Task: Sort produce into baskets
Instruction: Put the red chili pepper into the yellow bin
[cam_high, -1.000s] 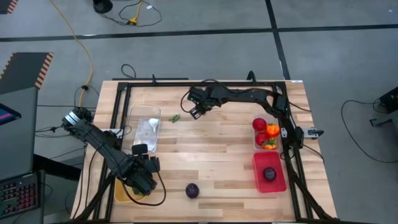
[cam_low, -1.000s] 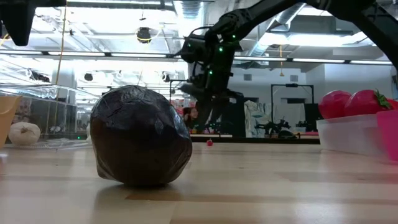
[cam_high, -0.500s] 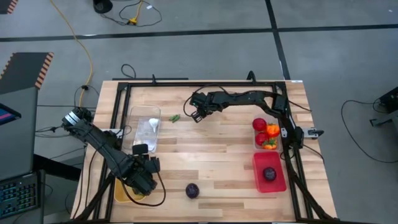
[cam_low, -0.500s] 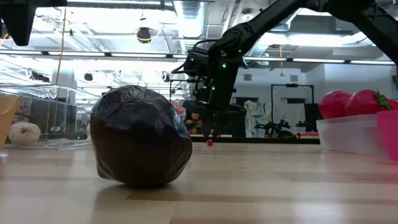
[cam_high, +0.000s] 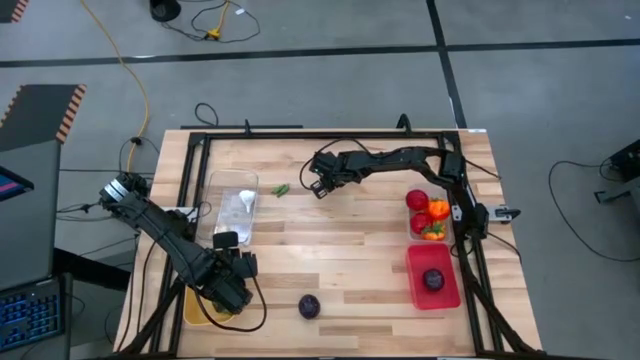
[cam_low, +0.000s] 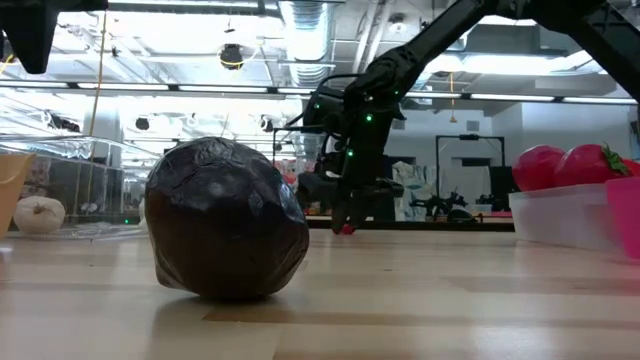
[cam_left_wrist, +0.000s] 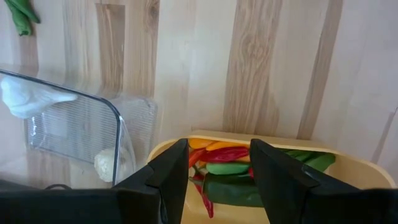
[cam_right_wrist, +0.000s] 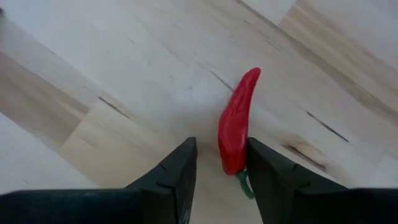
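Note:
A thin red chilli (cam_right_wrist: 236, 124) lies flat on the wooden table toward the far middle. My right gripper (cam_right_wrist: 222, 171) is open and low over it (cam_high: 319, 188), one finger on either side of the chilli's green stem end; I cannot tell whether they touch it. In the low view the fingertips (cam_low: 345, 222) reach the table top. My left gripper (cam_left_wrist: 219, 171) is open and empty above the yellow bin (cam_left_wrist: 311, 163) at the near left (cam_high: 190, 308), which holds several red, green and orange chillies.
A green chilli (cam_high: 282, 189) lies beside a clear bin (cam_high: 238, 205) holding garlic. A dark purple round (cam_high: 310, 307) sits near the front edge. At the right stand a clear bin of tomatoes and peppers (cam_high: 428, 215) and a red bin (cam_high: 432, 278) with a purple round.
My right gripper has come down from above the table and a little toward the near edge, until its fingertips stand at the table top around the red chilli. The chilli has shifted slightly to the right.

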